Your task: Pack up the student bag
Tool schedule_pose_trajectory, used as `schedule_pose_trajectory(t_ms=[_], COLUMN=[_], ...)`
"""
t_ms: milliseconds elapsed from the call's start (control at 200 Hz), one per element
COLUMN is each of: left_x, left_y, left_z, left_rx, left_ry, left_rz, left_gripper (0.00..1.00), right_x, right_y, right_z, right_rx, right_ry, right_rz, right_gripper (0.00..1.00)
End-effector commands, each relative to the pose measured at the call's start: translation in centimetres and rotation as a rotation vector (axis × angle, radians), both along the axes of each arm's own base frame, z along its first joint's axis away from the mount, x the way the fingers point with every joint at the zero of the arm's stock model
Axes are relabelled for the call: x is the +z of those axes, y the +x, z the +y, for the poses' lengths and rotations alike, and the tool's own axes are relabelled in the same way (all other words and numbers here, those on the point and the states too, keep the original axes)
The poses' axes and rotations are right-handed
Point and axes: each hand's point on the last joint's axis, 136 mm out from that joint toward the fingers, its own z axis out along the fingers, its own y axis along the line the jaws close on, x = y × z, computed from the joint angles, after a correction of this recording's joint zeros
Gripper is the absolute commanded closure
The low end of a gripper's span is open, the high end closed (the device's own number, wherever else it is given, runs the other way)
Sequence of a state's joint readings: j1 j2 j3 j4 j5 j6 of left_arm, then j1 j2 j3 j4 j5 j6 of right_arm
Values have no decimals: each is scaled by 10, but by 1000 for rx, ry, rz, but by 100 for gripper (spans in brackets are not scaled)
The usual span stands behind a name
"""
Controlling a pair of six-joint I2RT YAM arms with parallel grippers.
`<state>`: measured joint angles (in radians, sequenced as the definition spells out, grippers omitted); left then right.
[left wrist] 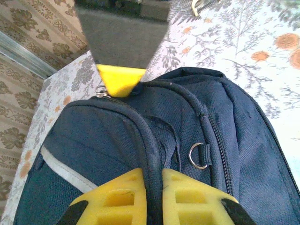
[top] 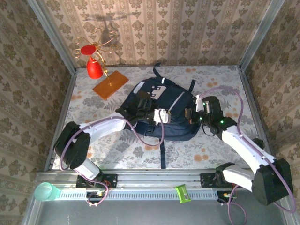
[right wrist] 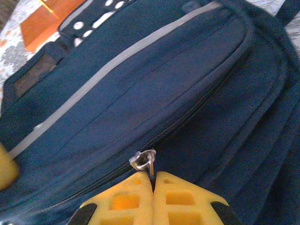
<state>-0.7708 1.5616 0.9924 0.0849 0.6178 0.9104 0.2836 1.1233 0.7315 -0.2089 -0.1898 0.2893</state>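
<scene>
The student bag (top: pixel 180 131) lay flat in the middle of the flowered counter (top: pixel 117 150). Its white patch (top: pixel 157 91) faced up, its top handle pointed at the back wall and a dark strap trailed toward the near edge. It was much the largest thing there.

The left arm (top: pixel 101 126) reached in from the near left corner to the middle of the bag. Its jaws were clenched on the bag itself. From the wrist I could see the yellow fingers (left wrist: pixel 119 192) pinching a raised, piped seam (left wrist: pixel 152 140) of navy fabric that ran up between them. A small metal D-ring (left wrist: pixel 198 155) sat just right of that seam, beside a closed zip line.

The right arm (top: pixel 239 140) came in from the near right corner to the bag's right side. Its jaws were closed as well, and its yellow fingers (right wrist: pixel 183 197) met tip to tip on the tab of a silver zipper pull (right wrist: pixel 142 159). The pull stood partway along a zip curving under a pocket with a grey stripe (right wrist: pixel 117 61).

Behind the bag, at the far left, a red ornament (top: pixel 94 68) on wire stood on an orange board (top: pixel 110 84), apart from the bag. A teal cup (top: pixel 46 191) and a small green object (top: pixel 183 193) rested on the metal rail (top: pixel 150 180) at the near edge.
</scene>
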Motion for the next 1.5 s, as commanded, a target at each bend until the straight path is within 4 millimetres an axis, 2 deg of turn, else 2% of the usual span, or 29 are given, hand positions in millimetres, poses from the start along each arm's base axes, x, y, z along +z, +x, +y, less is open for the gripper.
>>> schedule_pose_trajectory(t_ms=[0,45,80,160,200,245,315,415,550,715,830,915,985,1045,1090,1165,1270,1495], left_x=[-5,-9,-11,-8,-2,7,20,35,29,5,-7,-18,-23,-21,-18,-8,3,14], left_y=[-10,-7,-5,-4,-7,-9,-12,-20,-16,8,15,19,21,19,12,-4,-18,-22], left_z=[38,48,56,71,74,74,69,50,14,-17,-27,-26,-21,-19,-18,-19,-10,26], left_rx=[35,90,143,267,308,371,478,558,630,669,656,649,645,620,574,468,371,256], left_ry=[10,7,4,-16,-34,-51,-65,-78,-2,136,176,204,220,202,174,113,56,-24], left_rz=[142,171,190,205,213,209,208,238,197,107,98,115,125,143,155,160,173,171], left_gripper=[100,96,89,66,54,45,38,34,32,36,46,60,75,90,95,100,100,100], right_x=[-15,-14,-12,-4,-1,3,9,16,21,23,21,19,16,9,0,-11,-15,-18], right_y=[14,14,12,4,-2,-9,-19,-29,-33,-35,-35,-35,-34,-31,-30,-28,-26,-25], right_z=[-48,-38,-29,-6,5,16,29,39,43,42,39,37,32,23,14,1,-15,-38], right_rx=[-189,-154,-121,-28,19,67,122,160,168,162,145,130,99,55,16,-43,-110,-189], right_ry=[-125,-83,-58,-11,12,39,73,111,145,161,158,160,144,99,55,-10,-74,-151], right_rz=[54,47,31,-10,-20,-32,-51,-67,-78,-90,-90,-89,-86,-67,-42,-15,-20,-22], right_gripper=[100,100,100,100,100,100,100,100,100,100,100,100,100,100,100,100,100,100])
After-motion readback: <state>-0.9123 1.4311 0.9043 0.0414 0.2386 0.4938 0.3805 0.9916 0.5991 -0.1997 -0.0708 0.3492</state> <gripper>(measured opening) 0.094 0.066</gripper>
